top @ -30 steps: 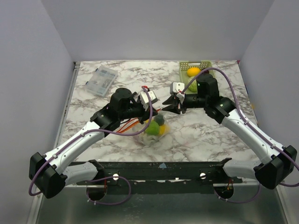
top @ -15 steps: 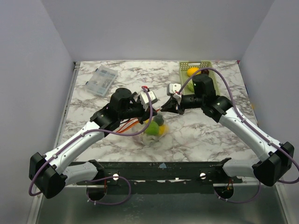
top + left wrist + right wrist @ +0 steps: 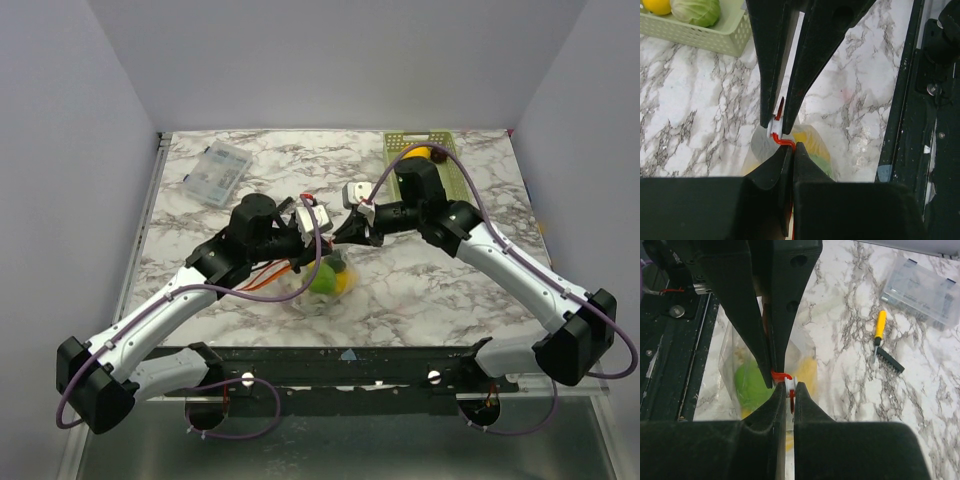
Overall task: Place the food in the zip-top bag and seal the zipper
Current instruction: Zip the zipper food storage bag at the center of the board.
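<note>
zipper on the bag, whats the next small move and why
Probably open the right gripper and re-grip the zipper beside the left gripper: both pinch the orange-red strip side by side, and green and yellow food sits inside the zip-top bag.

Observed table point(image 3: 430, 285) white marble, grey-veined. Clear zip-top bag point(image 3: 308, 298), orange-red zipper point(image 3: 782, 141). Enclosed food point(image 3: 750, 385) green and yellow.
</note>
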`<state>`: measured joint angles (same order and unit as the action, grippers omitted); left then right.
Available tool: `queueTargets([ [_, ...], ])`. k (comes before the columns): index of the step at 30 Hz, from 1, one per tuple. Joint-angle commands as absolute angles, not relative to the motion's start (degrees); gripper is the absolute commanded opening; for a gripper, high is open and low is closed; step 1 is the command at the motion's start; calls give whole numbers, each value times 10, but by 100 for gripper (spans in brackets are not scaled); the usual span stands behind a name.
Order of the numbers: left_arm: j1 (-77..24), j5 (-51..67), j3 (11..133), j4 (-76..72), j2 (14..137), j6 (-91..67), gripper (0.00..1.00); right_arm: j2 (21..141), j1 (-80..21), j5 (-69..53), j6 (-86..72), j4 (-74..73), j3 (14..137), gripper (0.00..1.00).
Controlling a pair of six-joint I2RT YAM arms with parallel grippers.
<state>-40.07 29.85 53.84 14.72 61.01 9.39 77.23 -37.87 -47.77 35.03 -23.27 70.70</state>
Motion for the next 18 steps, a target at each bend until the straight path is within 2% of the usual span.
queueTargets([
  [1, -403, 334, 537, 100, 595, 115, 0, 797, -408, -546, 352, -248, 712, 7],
  [5, -403, 324, 530, 102, 591, 119, 0, 784, -409, -556, 340, -235, 687, 13],
  [13, -403, 307, 527, 107, 589, 122, 0, 711, -408, -521, 306, -183, 613, 13],
  [18, -403, 310, 530, 108, 591, 123, 0, 699, -407, -526, 292, -170, 599, 17],
])
